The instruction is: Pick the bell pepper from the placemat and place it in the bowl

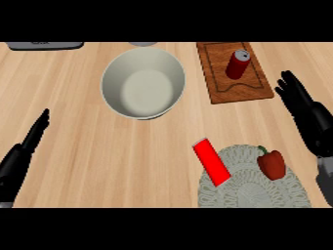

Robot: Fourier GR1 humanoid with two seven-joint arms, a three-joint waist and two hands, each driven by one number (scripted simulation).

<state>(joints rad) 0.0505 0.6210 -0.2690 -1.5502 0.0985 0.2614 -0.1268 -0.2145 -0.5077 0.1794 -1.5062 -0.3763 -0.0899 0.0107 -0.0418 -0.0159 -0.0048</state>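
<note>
Where the light wooden counter [90, 146] meets the view's lower left, the left hand [21, 156] lies with its black fingers straight and pointing up and a little right; it holds nothing and touches no object.

Item, top left edge: a grey flat object [45, 45], only partly in view, kind not discernible.

Item, centre left of the upper counter: a large white bowl [143, 83], upright, nothing inside it. Just above its rim a small grey object [143, 43] is cut off by the view's edge.

Item, lower centre: a red rectangular block [211, 161], tilted, its lower end resting on the left rim of the placemat.

Item, upper right: a brown wooden cutting board [230, 88] bearing a dark red can [237, 64] with a silver top, standing upright on the board.

Item, lower right: a round grey woven placemat [248, 188], partly cut by the lower edge. On its upper right part sits the red bell pepper [272, 163], green stem pointing up and left, well apart from the bowl.

Item, right edge: the right hand [309, 114], fingers extended and relaxed, pointing up and left, above and to the right of the bell pepper, not touching it and holding nothing.
</note>
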